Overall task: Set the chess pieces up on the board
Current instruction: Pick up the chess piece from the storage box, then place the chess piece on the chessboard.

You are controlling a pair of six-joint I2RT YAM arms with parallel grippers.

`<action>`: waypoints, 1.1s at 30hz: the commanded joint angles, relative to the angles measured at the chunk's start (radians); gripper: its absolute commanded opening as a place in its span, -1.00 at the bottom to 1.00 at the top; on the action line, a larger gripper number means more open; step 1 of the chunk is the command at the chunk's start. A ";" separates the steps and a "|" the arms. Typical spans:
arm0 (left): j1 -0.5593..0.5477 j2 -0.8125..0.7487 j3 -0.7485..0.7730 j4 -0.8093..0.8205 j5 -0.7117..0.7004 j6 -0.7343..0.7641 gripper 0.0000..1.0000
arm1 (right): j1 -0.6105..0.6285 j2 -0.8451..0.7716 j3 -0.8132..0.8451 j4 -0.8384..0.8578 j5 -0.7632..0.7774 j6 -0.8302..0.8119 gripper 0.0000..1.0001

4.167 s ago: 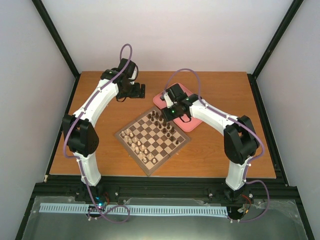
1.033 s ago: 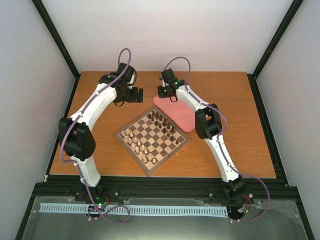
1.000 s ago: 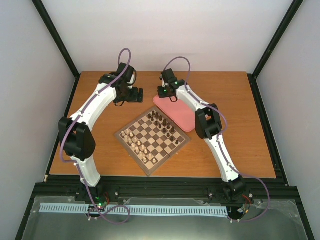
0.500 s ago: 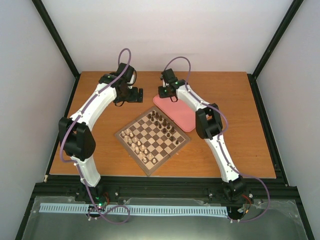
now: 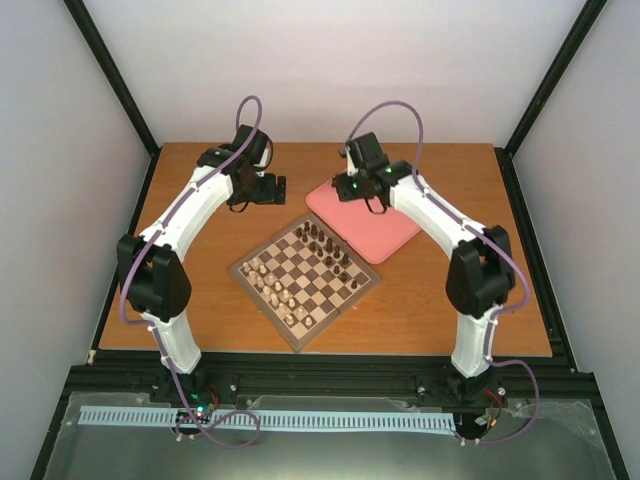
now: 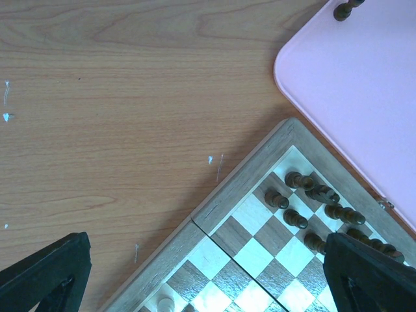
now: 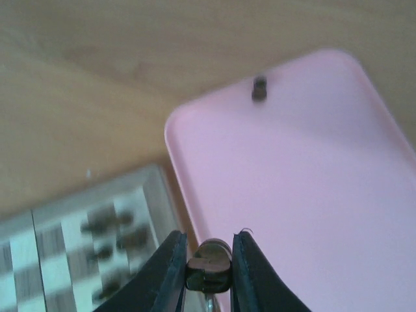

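My right gripper (image 7: 207, 253) is clamped on one dark chessman (image 7: 209, 270), pinched between both fingers and seen from above in its own wrist view; under it lies the pink tray (image 7: 305, 195), and a second dark piece (image 7: 259, 88) stands near the tray's far end. The overhead view hides that grip altogether; there I see only the right wrist hanging above the far left part of the tray. The board (image 5: 305, 275) shows in the right wrist view only as a blurred corner at lower left.

The left gripper (image 6: 205, 273) is spread wide with nothing between its fingers, hovering over the table (image 6: 97, 97) by the board's far corner. Its camera is the sharp one; it shows the dark chess pieces (image 6: 312, 208) in two rows along the board's side nearest the tray. The overhead view shows the pale chessmen (image 5: 268, 282) lining the opposite side; board and tray lie just beside each other.
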 commanded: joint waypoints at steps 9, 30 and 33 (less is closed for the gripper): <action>-0.006 -0.001 0.042 0.000 0.001 -0.007 0.99 | 0.096 -0.451 -0.663 0.103 -0.004 0.135 -0.84; -0.005 -0.004 0.013 0.011 0.000 -0.010 0.99 | 0.157 -0.463 -0.847 0.246 0.033 0.171 -0.80; -0.006 0.001 0.014 0.012 -0.001 -0.008 0.99 | 0.157 -0.427 -0.832 0.251 0.015 0.160 -0.80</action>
